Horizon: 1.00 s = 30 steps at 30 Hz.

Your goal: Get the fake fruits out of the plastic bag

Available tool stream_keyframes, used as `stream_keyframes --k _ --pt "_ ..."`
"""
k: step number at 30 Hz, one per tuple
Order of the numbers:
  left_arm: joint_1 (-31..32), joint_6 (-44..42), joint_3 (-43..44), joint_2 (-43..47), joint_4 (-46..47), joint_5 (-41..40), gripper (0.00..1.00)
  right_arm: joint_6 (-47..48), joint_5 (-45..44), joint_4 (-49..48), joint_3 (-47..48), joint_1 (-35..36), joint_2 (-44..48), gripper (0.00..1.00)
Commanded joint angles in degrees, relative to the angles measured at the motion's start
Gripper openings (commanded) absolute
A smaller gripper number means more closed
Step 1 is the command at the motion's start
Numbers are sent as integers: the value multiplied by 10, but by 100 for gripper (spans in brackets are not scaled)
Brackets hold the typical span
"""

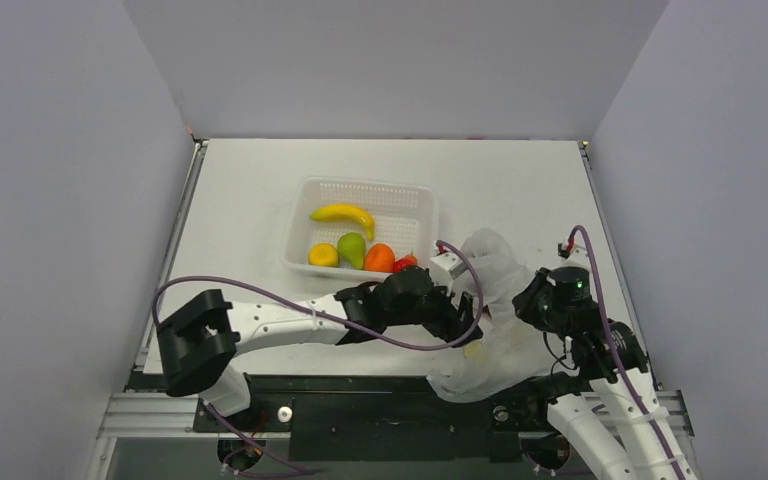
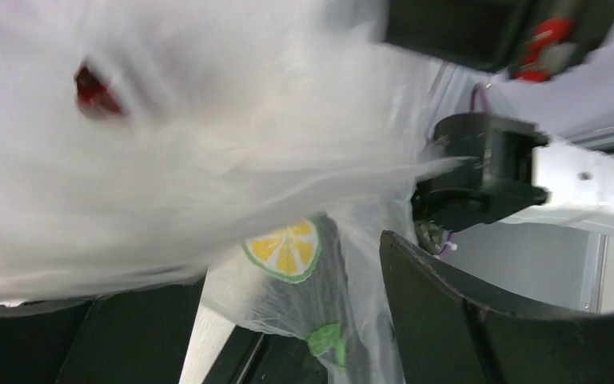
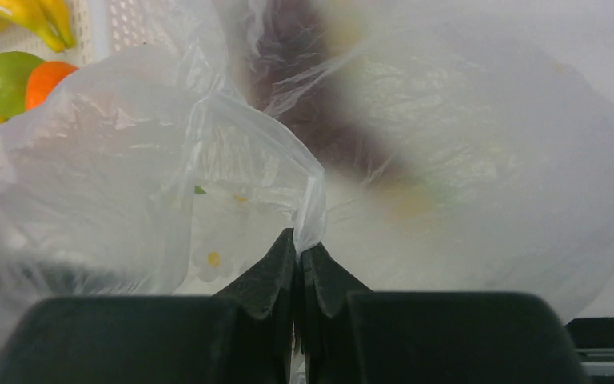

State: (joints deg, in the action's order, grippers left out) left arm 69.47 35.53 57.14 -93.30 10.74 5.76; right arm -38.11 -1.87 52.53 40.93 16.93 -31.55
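The clear plastic bag [image 1: 495, 325] lies crumpled at the near right of the table. My right gripper [image 1: 532, 300] is shut on a fold of its film, seen pinched in the right wrist view [image 3: 299, 244]. A dark purple shape, likely the grape bunch [image 3: 312, 112], shows blurred through the film. My left gripper [image 1: 458, 312] is at the bag's left edge, open, with printed film [image 2: 288, 264] hanging between its fingers [image 2: 456, 320]. The banana [image 1: 343, 213], small yellow fruit [image 1: 322, 254], green pear [image 1: 351, 248], orange [image 1: 379, 257] and small red fruit [image 1: 405, 262] lie in the basket.
The white perforated basket [image 1: 400, 195] stands mid-table, just beyond my left arm. A red blur [image 2: 96, 90] shows through the film in the left wrist view. The bag hangs partly over the table's near edge. Grey walls enclose the table.
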Motion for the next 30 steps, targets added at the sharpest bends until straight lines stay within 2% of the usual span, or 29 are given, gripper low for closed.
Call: stream_keyframes --k 1,4,7,12,17,21,24,27,30 --pt "-16 -47 45 83 -29 -14 77 33 40 -61 49 0 -19 2" --pt "-44 -39 62 101 -54 -23 80 46 40 -81 70 1 -37 2" --pt "-78 -23 72 111 -71 7 78 59 41 -84 96 1 -58 2" --pt "-77 -21 36 153 24 79 76 75 47 -85 101 1 -55 1" --pt "-46 -27 61 140 54 110 62 75 73 -94 96 0 -45 0" --pt "-9 -57 74 132 85 87 58 78 77 -94 98 0 -36 0" --pt "26 -114 98 129 48 29 59 80 77 -94 100 1 -28 0" --pt "27 -114 123 106 5 5 58 81 77 -94 99 1 -24 0" --pt "6 -81 120 83 1 -10 54 81 81 -94 100 0 -21 0"
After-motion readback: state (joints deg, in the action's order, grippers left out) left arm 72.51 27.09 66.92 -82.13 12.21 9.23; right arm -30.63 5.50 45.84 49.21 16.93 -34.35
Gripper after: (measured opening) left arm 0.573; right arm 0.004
